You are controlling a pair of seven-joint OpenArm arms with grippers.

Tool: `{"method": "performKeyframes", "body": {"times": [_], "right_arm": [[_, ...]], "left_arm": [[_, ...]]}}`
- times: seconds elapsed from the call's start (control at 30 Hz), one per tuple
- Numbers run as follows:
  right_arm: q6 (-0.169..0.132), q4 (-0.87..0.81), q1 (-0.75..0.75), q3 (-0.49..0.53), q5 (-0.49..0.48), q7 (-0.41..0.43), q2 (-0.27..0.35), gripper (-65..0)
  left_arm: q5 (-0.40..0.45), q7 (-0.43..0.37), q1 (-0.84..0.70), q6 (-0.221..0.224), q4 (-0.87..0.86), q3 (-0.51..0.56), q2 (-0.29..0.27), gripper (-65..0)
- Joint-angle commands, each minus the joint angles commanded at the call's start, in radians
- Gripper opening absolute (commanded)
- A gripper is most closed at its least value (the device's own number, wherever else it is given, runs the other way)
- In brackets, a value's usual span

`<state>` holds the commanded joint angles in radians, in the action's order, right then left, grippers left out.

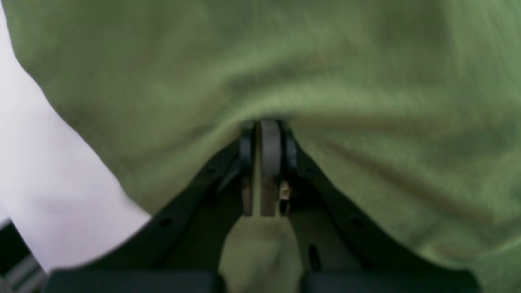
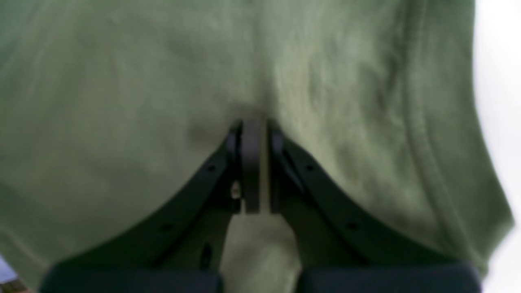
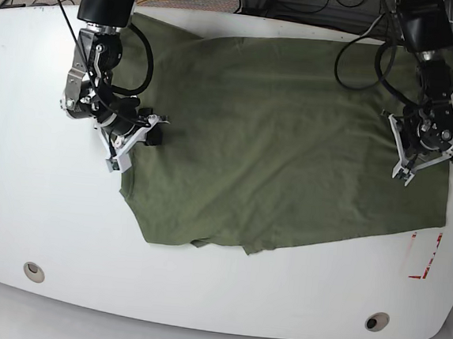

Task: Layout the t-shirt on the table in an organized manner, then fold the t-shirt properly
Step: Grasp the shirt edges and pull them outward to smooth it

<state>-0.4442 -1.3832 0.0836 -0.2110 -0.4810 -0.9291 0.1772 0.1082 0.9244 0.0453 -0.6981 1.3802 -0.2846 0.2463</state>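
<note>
White glossy worktop [image 3: 15,222] carries the t-shirt [image 3: 276,142], spread wide across its middle and far side. At the base view's left, the right pincer [image 3: 120,156] is clamped on the cloth's edge; at the right, the left pincer [image 3: 403,175] pinches the opposite edge. Laying out appears in hand; next likely calls for drawing both edges apart to flatten wrinkles.

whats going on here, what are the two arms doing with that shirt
A two-armed robot is handling an olive-green short-sleeved cotton t-shirt spread across a glossy white table. The left pincer and right pincer are each shut on fabric at opposite side edges. The shirt lies mostly flat, with wrinkles and a bunched near hem, not yet folded.
</note>
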Motion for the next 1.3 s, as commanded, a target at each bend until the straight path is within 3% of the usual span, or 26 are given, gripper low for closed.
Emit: {"method": "performKeyframes", "body": {"times": [0.23, 0.27, 0.37, 0.43, 0.73, 0.8, 0.93, 1.1, 1.2, 1.3], "right_arm": [[-0.002, 0.226, 0.075, 0.003, 0.0, 0.143, 0.069, -62.1], [-0.012, 0.253, 0.087, 0.003, 0.002, 0.158, 0.08, -62.1], [-0.049, 0.336, 0.14, 0.003, 0.002, 0.186, 0.114, -62.1], [-0.057, 0.385, 0.167, 0.003, 0.002, 0.199, 0.127, -62.1], [-0.061, 0.494, 0.258, 0.005, 0.002, 0.265, 0.19, -59.1], [-0.061, 0.488, 0.264, 0.005, -0.003, 0.265, 0.19, -56.0], [-0.06, 0.408, 0.281, -0.003, -0.008, 0.25, 0.187, -42.3], [-0.061, 0.226, 0.265, -0.043, -0.009, 0.12, 0.18, -21.6], [-0.061, 0.08, 0.218, -0.109, -0.026, 0.032, 0.157, -16.0], [-0.055, -0.091, 0.132, -0.207, -0.038, -0.058, 0.141, -15.9]], "left_arm": [[0.0, -0.029, 0.112, 0.0, -0.152, 0.064, 0.002, -63.9], [0.0, -0.04, 0.129, 0.0, -0.17, 0.071, 0.002, -63.9], [0.0, -0.107, 0.173, 0.0, -0.233, 0.103, 0.002, -63.9], [0.0, -0.135, 0.206, 0.0, -0.287, 0.121, 0.0, -63.9], [0.0, -0.193, 0.324, 0.0, -0.419, 0.132, -0.017, -63.9], [0.0, -0.199, 0.334, 0.0, -0.417, 0.132, -0.017, -63.9], [-0.003, -0.195, 0.348, 0.0, -0.37, 0.132, -0.018, -63.9], [-0.005, -0.147, 0.347, 0.0, -0.27, 0.132, -0.018, -63.7], [-0.005, -0.069, 0.345, 0.0, -0.195, 0.132, -0.018, -63.5], [-0.006, -0.008, 0.319, 0.0, -0.091, 0.13, -0.017, -56.8]]}}
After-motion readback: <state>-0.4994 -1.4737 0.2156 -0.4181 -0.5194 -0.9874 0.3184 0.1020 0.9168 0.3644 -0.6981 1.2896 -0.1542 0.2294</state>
